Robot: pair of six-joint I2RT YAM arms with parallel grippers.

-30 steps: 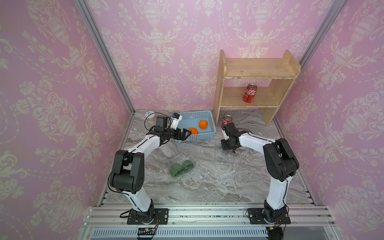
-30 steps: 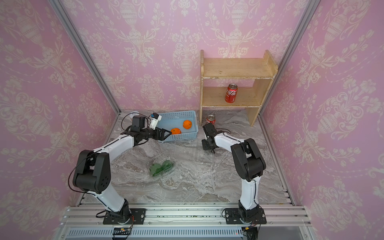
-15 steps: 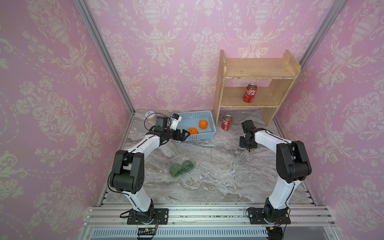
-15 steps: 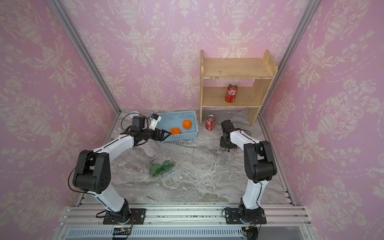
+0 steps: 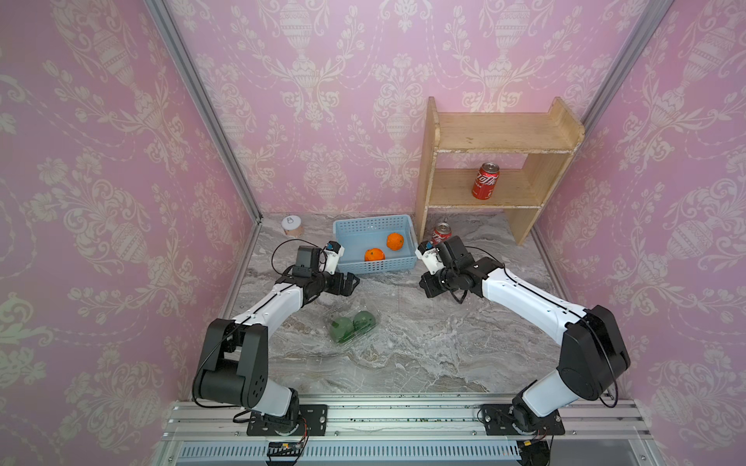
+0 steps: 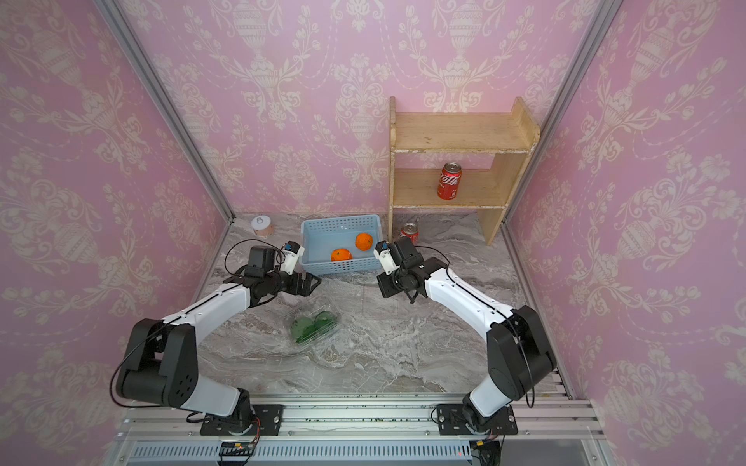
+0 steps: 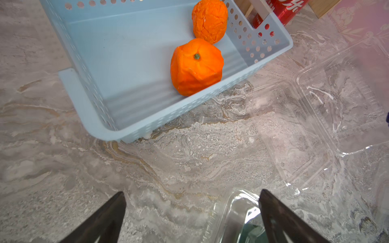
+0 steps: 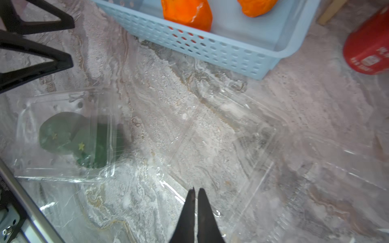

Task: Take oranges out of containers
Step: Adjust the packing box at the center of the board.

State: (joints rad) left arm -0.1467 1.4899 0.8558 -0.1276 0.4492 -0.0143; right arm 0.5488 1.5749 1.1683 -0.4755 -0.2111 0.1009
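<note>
1. Reaching in from its own side, the left pincer (image 5: 352, 282) hangs just in front of the light-blue basket (image 5: 379, 267); it stands spread wide, and in the left wrist view its dark fingers (image 7: 101, 221) sit far apart; between them show only the marbled counter (image 5: 403, 363) and a corner of clear plastic.
2. The right pincer (image 8: 196, 189) is pressed together, with only a hairline slit between its tips; it hangs well above the edge of the empty container (image 8: 242, 134); whether a thin plastic edge is caught in that slit I cannot tell.
3. That empty container lies opened out flat on the counter, just in front of the basket's front wall and between the two pincers; it is so clear that the top views barely show it.
4. Two bright oranges (image 5: 374, 255) (image 5: 395, 241) lie loose inside the basket, close together, toward the end nearer the right arm.
5. Two green oranges (image 5: 341, 327) (image 5: 365, 318) sit side by side and touching inside the second container (image 8: 63, 101); clear plastic covers them; this box rests on the counter nearer the left arm and closer to the base rail than either pincer.
6. A wooden shelf (image 5: 504, 133) stands at the back on the right arm's side; a red cola can (image 5: 485, 181) stands upright on its lower board; a second can (image 5: 442, 233) stands on the counter at the foot of the shelf, just behind the right wrist.
7. A small white-lidded tub (image 5: 291, 225) sits in the back corner on the left arm's side, apart from the basket.
</note>
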